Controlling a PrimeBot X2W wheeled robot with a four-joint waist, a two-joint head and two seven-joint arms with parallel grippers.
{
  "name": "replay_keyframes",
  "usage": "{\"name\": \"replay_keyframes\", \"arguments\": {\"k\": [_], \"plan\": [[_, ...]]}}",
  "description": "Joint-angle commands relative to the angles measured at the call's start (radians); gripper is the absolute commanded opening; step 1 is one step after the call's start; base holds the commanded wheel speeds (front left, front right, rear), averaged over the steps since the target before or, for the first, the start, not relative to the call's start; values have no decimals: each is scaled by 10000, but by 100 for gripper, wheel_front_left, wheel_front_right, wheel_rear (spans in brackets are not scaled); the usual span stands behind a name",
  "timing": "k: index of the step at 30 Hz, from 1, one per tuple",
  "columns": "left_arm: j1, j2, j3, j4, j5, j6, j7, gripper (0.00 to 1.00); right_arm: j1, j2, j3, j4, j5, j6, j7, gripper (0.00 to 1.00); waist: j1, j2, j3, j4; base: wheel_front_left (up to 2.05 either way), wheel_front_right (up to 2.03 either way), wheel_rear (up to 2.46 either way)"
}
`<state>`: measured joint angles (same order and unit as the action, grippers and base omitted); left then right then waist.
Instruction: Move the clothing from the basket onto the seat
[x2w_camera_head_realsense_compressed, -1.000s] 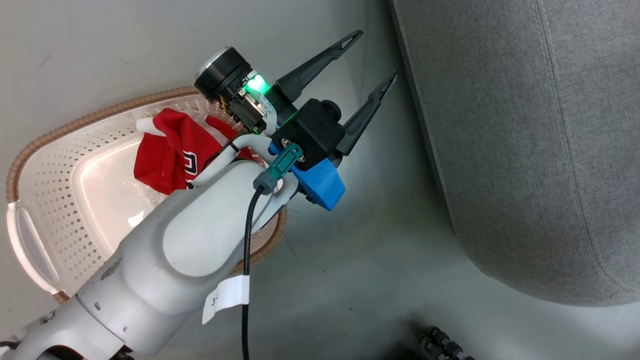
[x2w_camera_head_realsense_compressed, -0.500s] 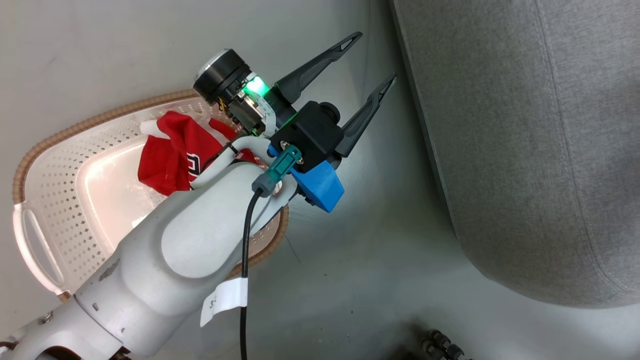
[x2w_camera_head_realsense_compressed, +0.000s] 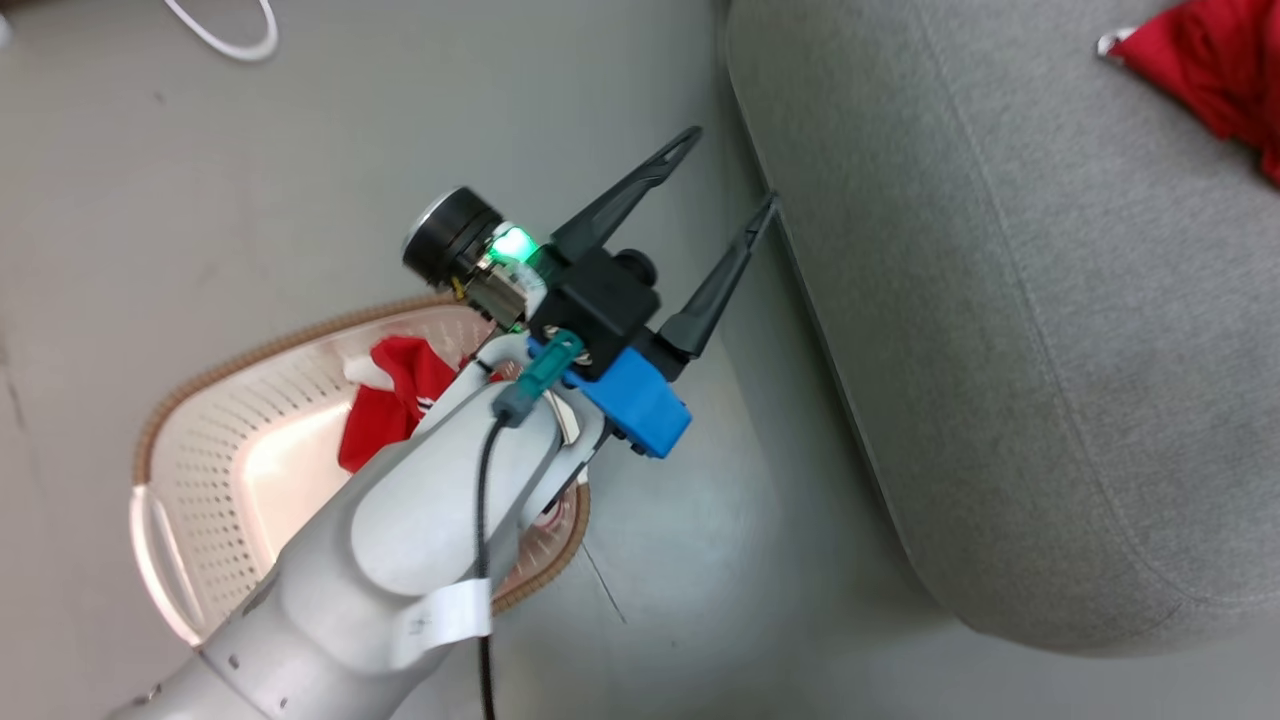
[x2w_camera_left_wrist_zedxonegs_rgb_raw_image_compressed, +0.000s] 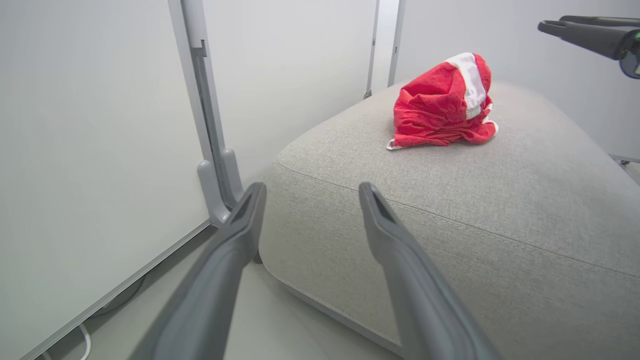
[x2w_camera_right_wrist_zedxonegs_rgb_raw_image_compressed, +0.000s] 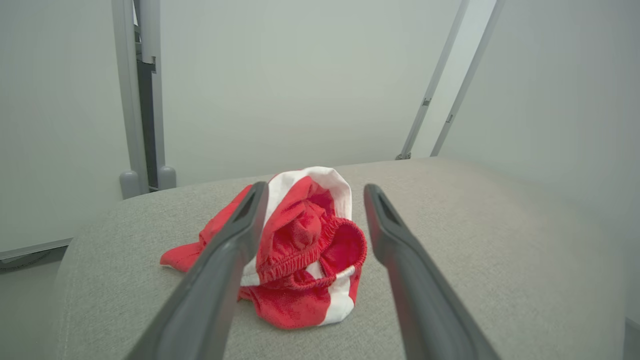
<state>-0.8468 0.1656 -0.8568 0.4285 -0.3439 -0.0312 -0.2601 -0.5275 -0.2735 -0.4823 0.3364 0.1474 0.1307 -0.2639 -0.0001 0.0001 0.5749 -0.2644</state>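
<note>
Head view: basket (x2w_camera_head_realsense_compressed: 215, 450) long axis lower-left to upper-right, left hand (x2w_camera_head_realsense_compressed: 730, 168) released, empty, aimed at seat (x2w_camera_head_realsense_compressed: 1000, 350).

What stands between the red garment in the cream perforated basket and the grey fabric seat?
Nothing loose: the cream basket's brown rim and bare floor separate the red garment from the grey fabric seat. The open left gripper hangs above that gap.

On the seat (x2w_camera_head_realsense_compressed: 1000, 350), toward its far right part: one bundle of clothing (x2w_camera_head_realsense_compressed: 1215, 60). Left of the seat, down on the floor (x2w_camera_head_realsense_compressed: 250, 180) and just apart from the seat's edge: the basket (x2w_camera_head_realsense_compressed: 190, 470), another garment (x2w_camera_head_realsense_compressed: 390, 420) inside (in the half nearer the seat). Between basket and seat, above the floor: the left gripper (x2w_camera_head_realsense_compressed: 730, 168), fingertips close beside the seat's left edge. Above the seat, on the near side of the bundle: the right gripper (x2w_camera_right_wrist_zedxonegs_rgb_raw_image_compressed: 315, 189).
</note>
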Motion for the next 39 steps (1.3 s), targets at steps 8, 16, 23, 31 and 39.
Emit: {"name": "replay_keyframes", "arguments": {"k": [8,16,23,31,39], "plan": [[2080,55,2013,-998,47,521,-62,100,1508,125,1538,-1797,-360,1,-8,100,1,-1,-2698,960,0,0,0],[3652,3,3876,-1585,469,513,-62,100,2230,475,2744,-2178,-239,1,-8,100,1,-1,-3695,1882,0,0,0],[4854,-257,5535,-1874,908,295,-63,100,2712,927,3806,-2230,-61,1,-8,100,1,-1,-4275,2609,0,0,0],[6036,-640,7053,-2071,1395,-141,-62,100,3206,1418,4329,-1845,198,1,-8,100,1,-1,-4683,3148,0,0,0],[6682,-955,7656,-1895,1812,-589,-64,100,3722,1737,4454,-1168,234,1,-10,100,1,-1,-4881,3456,0,0,0]]}}
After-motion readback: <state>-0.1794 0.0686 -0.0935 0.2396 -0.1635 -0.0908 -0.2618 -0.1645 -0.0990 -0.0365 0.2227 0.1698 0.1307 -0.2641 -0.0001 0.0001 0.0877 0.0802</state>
